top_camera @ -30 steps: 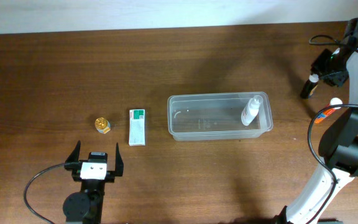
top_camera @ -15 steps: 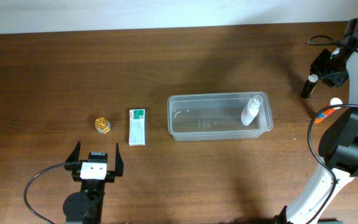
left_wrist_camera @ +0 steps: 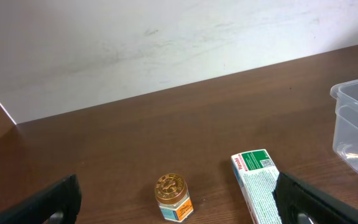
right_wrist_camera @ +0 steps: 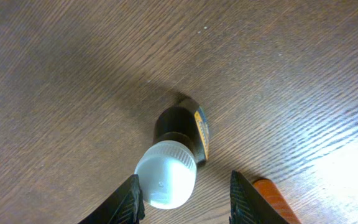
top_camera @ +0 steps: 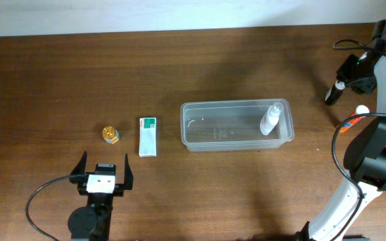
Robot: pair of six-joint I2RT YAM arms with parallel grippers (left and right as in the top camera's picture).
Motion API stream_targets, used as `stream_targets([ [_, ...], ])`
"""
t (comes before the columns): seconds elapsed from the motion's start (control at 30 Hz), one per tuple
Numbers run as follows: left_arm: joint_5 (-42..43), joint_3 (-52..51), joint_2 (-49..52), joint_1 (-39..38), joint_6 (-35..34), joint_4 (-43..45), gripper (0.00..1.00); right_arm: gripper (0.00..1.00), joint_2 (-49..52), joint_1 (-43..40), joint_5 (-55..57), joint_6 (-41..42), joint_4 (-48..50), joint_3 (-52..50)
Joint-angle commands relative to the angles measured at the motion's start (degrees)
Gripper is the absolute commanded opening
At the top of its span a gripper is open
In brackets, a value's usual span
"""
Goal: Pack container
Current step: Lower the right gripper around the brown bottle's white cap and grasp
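Container (top_camera: pixel 236 125) sits mid-counter (top_camera: pixel 59 80), with a white bottle (top_camera: pixel 269 119) leaning in its right end. Left of it lie a green-and-white box (top_camera: pixel 148 136) and a gold-lidded jar (top_camera: pixel 111 134). Left claw (top_camera: pixel 104 161) gapes open nearby. Far right, the right claw (right_wrist_camera: pixel 184 177) is partly open astride a dark white-capped bottle (right_wrist_camera: pixel 176 149), beside an orange item (right_wrist_camera: pixel 275 196).

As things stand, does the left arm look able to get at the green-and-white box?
Probably yes. The left end effector is open, and the box lies flat on the table just ahead of it, apart from the gold-lidded jar and the container, with nothing between.
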Motion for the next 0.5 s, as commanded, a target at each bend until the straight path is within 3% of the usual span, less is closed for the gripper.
stream_targets([
  [0.0,0.9,-0.1,-0.5,0.3,0.5,-0.4,0.99,0.38,-1.0,0.0,2.8,-0.7,-0.4,-0.8],
  [0.47,0.9,-0.1,-0.5,0.3,0.5,-0.4,0.99,0.45,-1.2,0.0,0.2,-3.7,-2.8,4.0],
])
